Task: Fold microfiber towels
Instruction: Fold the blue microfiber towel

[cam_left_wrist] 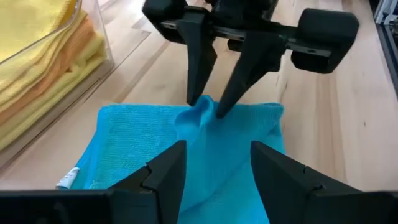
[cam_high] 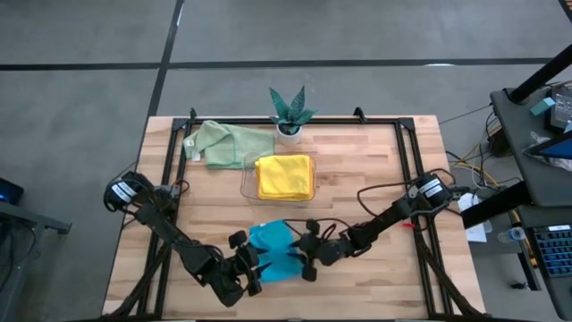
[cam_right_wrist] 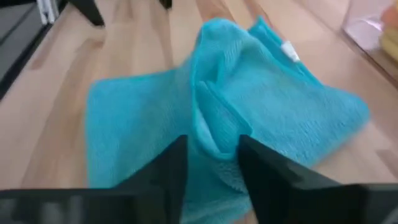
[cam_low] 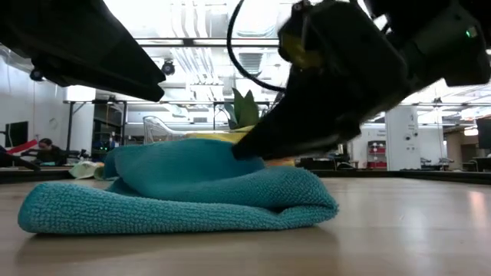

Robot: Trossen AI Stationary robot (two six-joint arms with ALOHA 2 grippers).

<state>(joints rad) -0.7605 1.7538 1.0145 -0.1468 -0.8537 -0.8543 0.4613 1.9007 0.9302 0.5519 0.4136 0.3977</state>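
The teal-blue towel [cam_high: 273,250] lies bunched and partly folded over on the wooden table [cam_high: 357,197] near its front edge. My right gripper [cam_left_wrist: 209,107] comes at it from the table's right and is closing on a raised ridge of the cloth. My left gripper [cam_left_wrist: 217,146] stands open over the towel's opposite edge, its fingers apart above the cloth. A pale green towel [cam_high: 223,143] lies crumpled at the far left. Folded yellow and orange towels [cam_high: 284,176] sit stacked in a clear tray [cam_high: 248,183]. My right gripper is closing on a pushed-up ridge of the teal towel [cam_right_wrist: 211,134] between its two fingers, at the edge nearest that arm. The fingers [cam_left_wrist: 196,74] slant down from the table's right. The rest of the towel [cam_low: 176,203] lies slack on the table. Whether my left gripper touches the cloth, I cannot tell.
A small potted plant [cam_high: 290,112] stands at the far edge behind the tray. Black frame rails [cam_high: 407,170] run along the table's sides. Bare wood lies right of the towel [cam_high: 375,268] and left of the tray [cam_high: 206,206].
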